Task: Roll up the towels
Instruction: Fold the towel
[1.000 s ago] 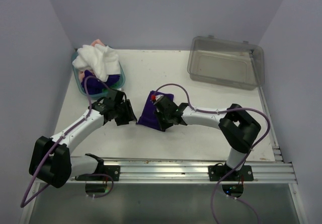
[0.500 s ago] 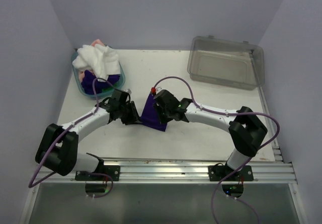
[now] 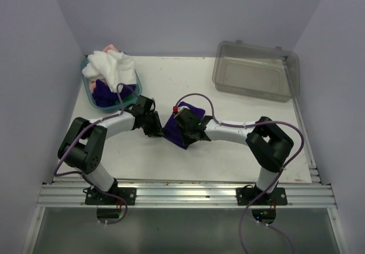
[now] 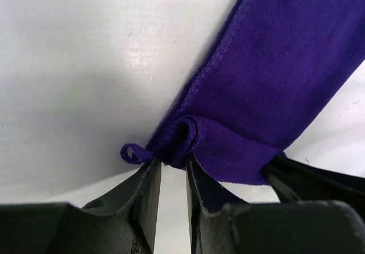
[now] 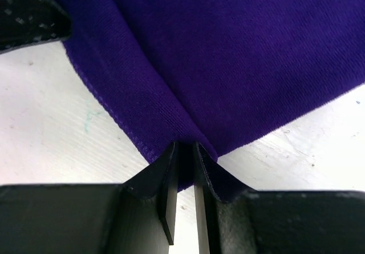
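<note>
The left pincer (image 4: 173, 164) and the right pincer (image 5: 185, 150) each pinch narrowly an edge of the purple towel (image 3: 192, 115), lying on the counter (image 3: 228, 151) right of the teal basket (image 3: 87, 87). Probably laying it flat; next, draw the corners apart.

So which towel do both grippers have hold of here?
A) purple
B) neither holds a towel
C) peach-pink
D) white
A: the left gripper and the right gripper each pinch an edge of the purple towel; the white towel lies in the basket.
</note>
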Available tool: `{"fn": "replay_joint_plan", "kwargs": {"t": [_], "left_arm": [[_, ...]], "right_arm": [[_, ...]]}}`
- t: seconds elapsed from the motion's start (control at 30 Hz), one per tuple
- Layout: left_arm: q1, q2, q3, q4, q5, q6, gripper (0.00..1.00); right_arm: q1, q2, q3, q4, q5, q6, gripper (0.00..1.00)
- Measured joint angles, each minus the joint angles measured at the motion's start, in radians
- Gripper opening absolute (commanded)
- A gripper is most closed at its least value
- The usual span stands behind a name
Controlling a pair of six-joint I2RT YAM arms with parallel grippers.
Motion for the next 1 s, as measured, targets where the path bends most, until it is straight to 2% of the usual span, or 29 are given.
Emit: {"fn": "replay_joint_plan", "kwargs": {"t": [0.23, 0.27, 0.33, 0.37, 0.4, 0.47, 0.6, 0.8, 1.0], "left_arm": [[0.003, 0.05, 0.081, -0.029, -0.029, 0.038, 0.3], [0.005, 0.05, 0.092, -0.037, -0.034, 0.046, 0.34], [0.007, 0.05, 0.115, -0.058, -0.044, 0.061, 0.44], [0.009, 0.048, 0.129, -0.07, -0.051, 0.072, 0.58], [0.01, 0.045, 0.137, -0.077, -0.055, 0.083, 0.6], [0.014, 0.03, 0.146, -0.09, -0.064, 0.092, 0.64], [0.023, -0.026, 0.145, -0.12, -0.071, 0.1, 0.64], [0.066, -0.117, 0.135, -0.14, -0.069, 0.105, 0.64], [0.091, -0.09, 0.126, -0.125, -0.032, 0.105, 0.63]], "right_arm": [[0.012, -0.017, -0.023, 0.029, -0.011, 0.087, 0.2], [0.017, -0.023, -0.023, 0.024, -0.009, 0.097, 0.2], [0.029, -0.043, -0.023, 0.008, 0.0, 0.107, 0.29], [0.037, -0.058, -0.023, -0.006, 0.016, 0.108, 0.34], [0.047, -0.076, -0.022, -0.017, 0.032, 0.107, 0.43], [0.065, -0.103, -0.002, -0.043, 0.067, 0.09, 0.47], [0.1, -0.092, 0.085, -0.074, 0.129, 0.03, 0.53], [0.169, -0.012, 0.175, -0.088, 0.214, -0.045, 0.53], [0.193, 0.039, 0.18, -0.104, 0.227, -0.06, 0.51]]}}
